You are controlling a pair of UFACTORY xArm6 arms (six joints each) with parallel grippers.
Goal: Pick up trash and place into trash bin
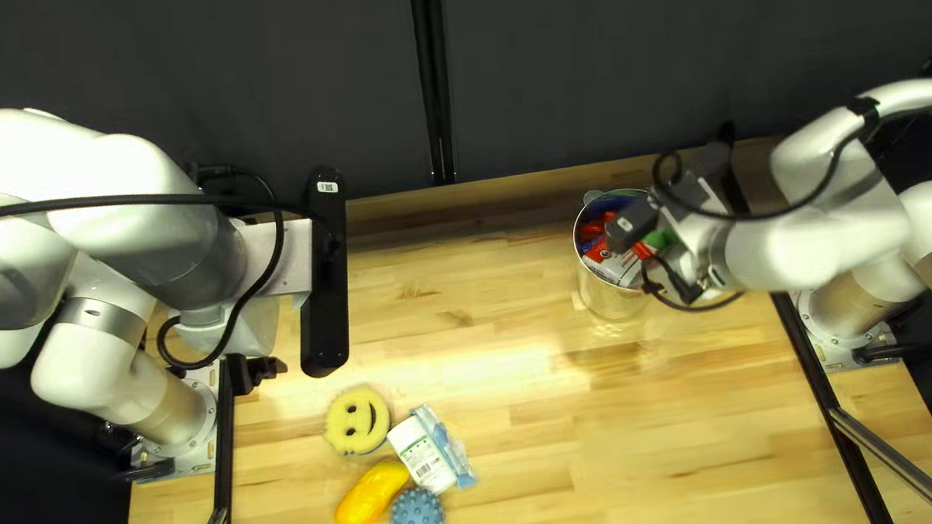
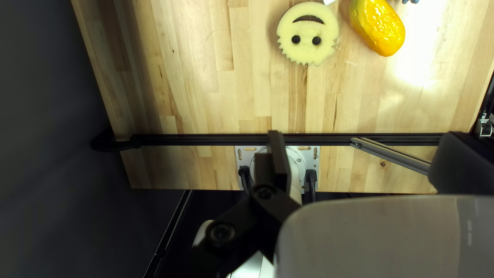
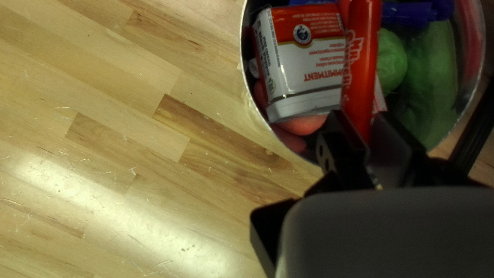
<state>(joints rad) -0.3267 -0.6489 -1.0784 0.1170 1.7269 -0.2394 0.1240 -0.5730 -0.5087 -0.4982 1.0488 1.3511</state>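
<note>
Although the trash bin (image 1: 611, 301) holds a good deal, the task reads as part done. Right gripper (image 3: 363, 122): over the bin's near rim, fingers narrow, closed about the end of a red marker (image 3: 362, 56), whose body reaches ahead across the opening. Release looks like the step in hand; not yet done.

Bin contents, ahead of and below the fingertips: red-and-white container (image 3: 306, 64), blue marker (image 3: 406, 14), green ball (image 3: 390, 61). Fill is high; judged risk: the red marker could catch on the container or rim if let go here.

Left gripper (image 2: 364, 136): fingers wide, nothing between them. Ahead of it on the wood: smiley sponge (image 1: 356, 420), then yellow object (image 1: 372, 496). Farther out from it: white packet (image 1: 422, 455) against a clear bluish packet (image 1: 447, 447), with blue spiky ball (image 1: 417, 518) just beside the yellow object.

Remaining: five loose items, all well apart from the right gripper. Which count as trash, cannot tell; if all do, five pickups follow this drop.
</note>
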